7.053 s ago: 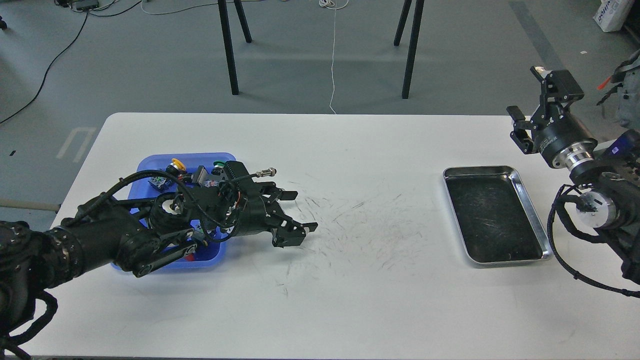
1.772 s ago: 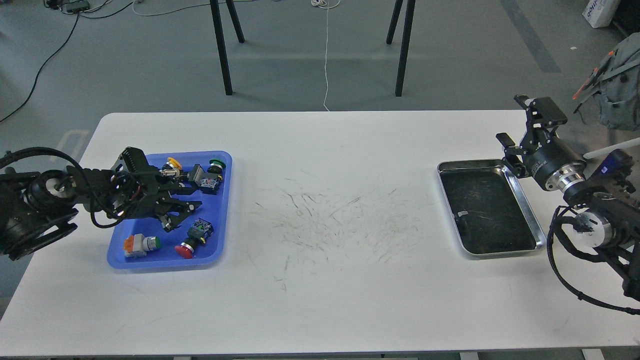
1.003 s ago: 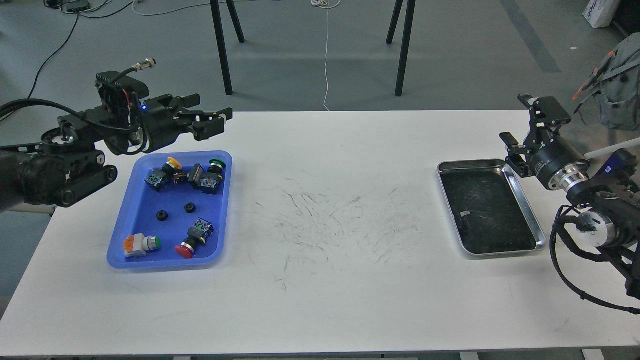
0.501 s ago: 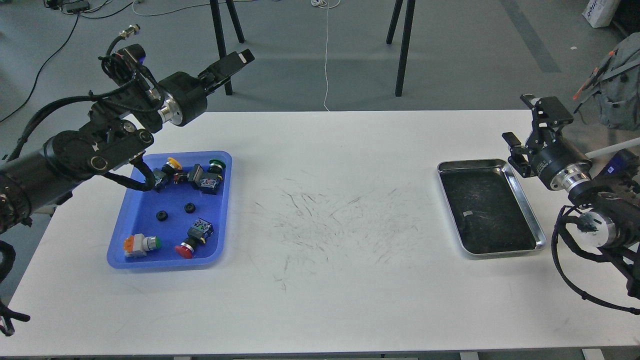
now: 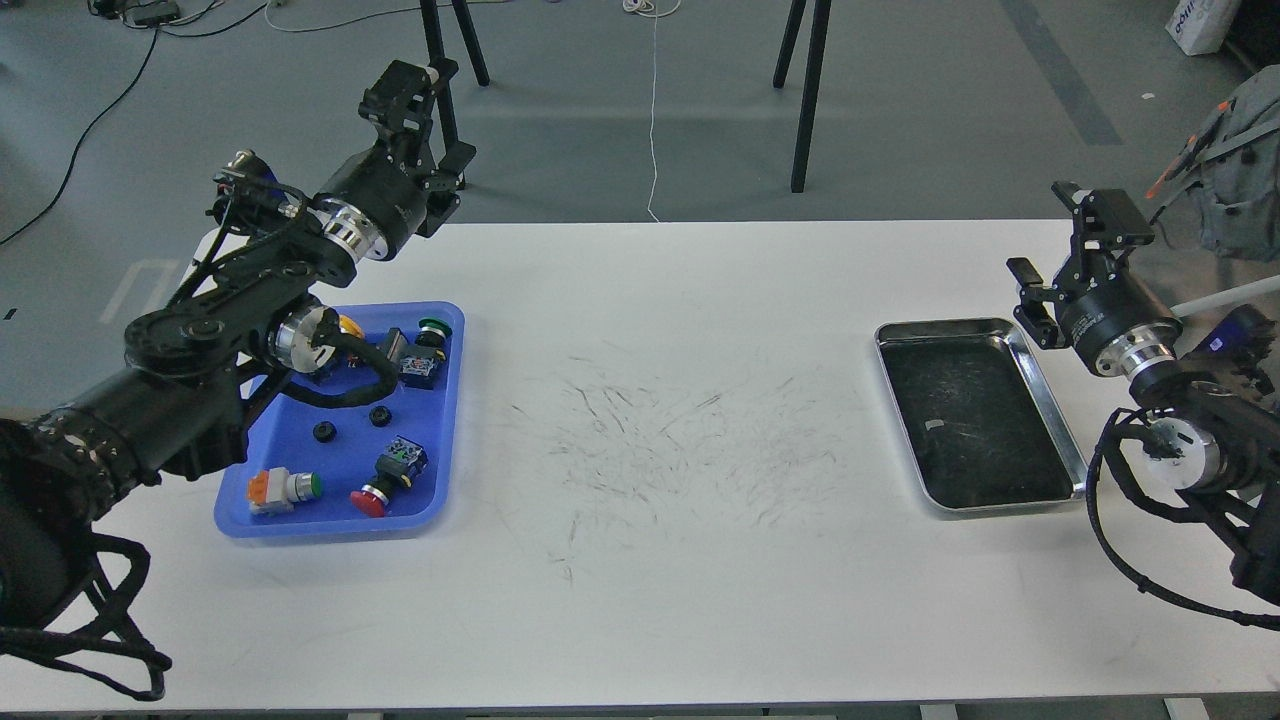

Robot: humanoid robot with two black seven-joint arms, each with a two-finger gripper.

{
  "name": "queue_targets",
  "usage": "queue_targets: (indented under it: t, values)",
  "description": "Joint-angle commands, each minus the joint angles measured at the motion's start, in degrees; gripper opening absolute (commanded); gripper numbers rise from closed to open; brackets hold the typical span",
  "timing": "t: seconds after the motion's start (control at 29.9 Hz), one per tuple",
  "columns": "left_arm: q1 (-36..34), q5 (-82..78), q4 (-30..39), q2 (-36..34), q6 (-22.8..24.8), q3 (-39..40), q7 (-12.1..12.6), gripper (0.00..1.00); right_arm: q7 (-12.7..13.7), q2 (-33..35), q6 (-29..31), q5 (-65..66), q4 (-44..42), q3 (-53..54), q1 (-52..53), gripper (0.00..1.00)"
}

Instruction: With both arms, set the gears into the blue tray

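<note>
Your two gears (image 5: 351,423) lie mid blue tray (image 5: 452,420), at the tabletop's (image 5: 650,600) left. Both claws hang raised and empty, left claw (image 5: 420,120) and right claw (image 5: 1065,255) spread apart, likely parked after delivery.

Light: bright, even, diffuse, from overhead.
Shadows: soft and faint under the black jointed left arm (image 5: 200,350).
Glare: pale sheen on the white rectangular table (image 5: 640,450); highlights on the shiny steel tray's rim (image 5: 1050,400).
Focus: sharp throughout, no motion blur.
</note>
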State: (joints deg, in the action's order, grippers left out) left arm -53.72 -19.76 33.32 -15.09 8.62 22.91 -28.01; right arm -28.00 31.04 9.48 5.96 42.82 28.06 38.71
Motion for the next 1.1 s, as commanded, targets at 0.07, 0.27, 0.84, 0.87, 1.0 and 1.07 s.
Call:
queue_targets:
  t: [0.07, 0.27, 0.84, 0.87, 1.0, 1.07]
  values:
    - [0.4, 6.8, -1.3, 2.0, 0.0, 3.2, 0.0, 1.0, 0.0, -2.2, -0.2, -6.0, -0.2, 0.2, 0.0, 0.98]
    - [0.6, 9.4, -2.4, 3.4, 0.0, 5.4, 0.0, 1.0, 0.0, -4.2, -1.4, -11.0, -1.2, 1.7, -0.2, 0.98]
    - [3.4, 9.2, -2.4, 3.5, -0.3, 8.3, 0.0, 1.0, 0.0, -4.6, -1.5, -11.1, -1.6, 2.0, -0.8, 0.98]
    - [3.5, 9.2, -2.4, 3.5, -0.3, 8.3, 0.0, 1.0, 0.0, -4.6, -1.4, -11.1, -1.6, 2.0, -0.8, 0.98]
    - [4.2, 9.2, -2.4, 3.4, -0.3, 8.3, 0.0, 1.0, 0.0, -4.6, -1.5, -11.1, -1.6, 1.9, -0.8, 0.98]
    - [4.3, 9.2, -2.4, 3.3, -0.2, 8.2, 0.0, 1.0, 0.0, -4.6, -1.5, -11.1, -1.6, 1.7, -0.8, 0.98]
